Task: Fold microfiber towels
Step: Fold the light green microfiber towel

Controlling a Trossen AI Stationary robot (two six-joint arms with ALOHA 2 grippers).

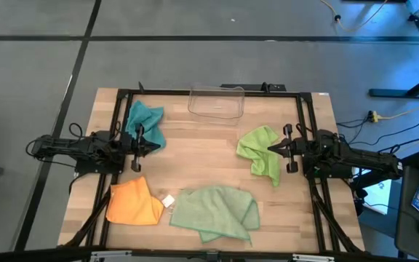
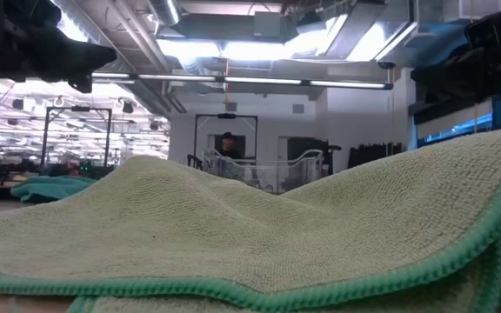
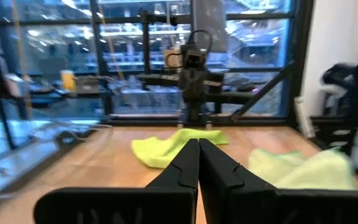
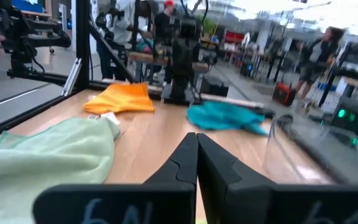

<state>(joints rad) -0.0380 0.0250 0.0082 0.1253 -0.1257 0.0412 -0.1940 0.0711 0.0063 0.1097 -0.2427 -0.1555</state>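
Towels (image 1: 214, 211) unfolded between closed end effectors (image 1: 156, 146)

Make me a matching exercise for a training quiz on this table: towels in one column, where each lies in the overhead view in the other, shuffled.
Things:
1. teal towel
2. orange towel
3. lime green towel
4. pale sage towel

Places:
A. under the right gripper's tip
B. near edge, middle of the table
C. near left corner
D. far left, beside the left gripper

Pairs: 1-D, 2-C, 3-A, 4-B
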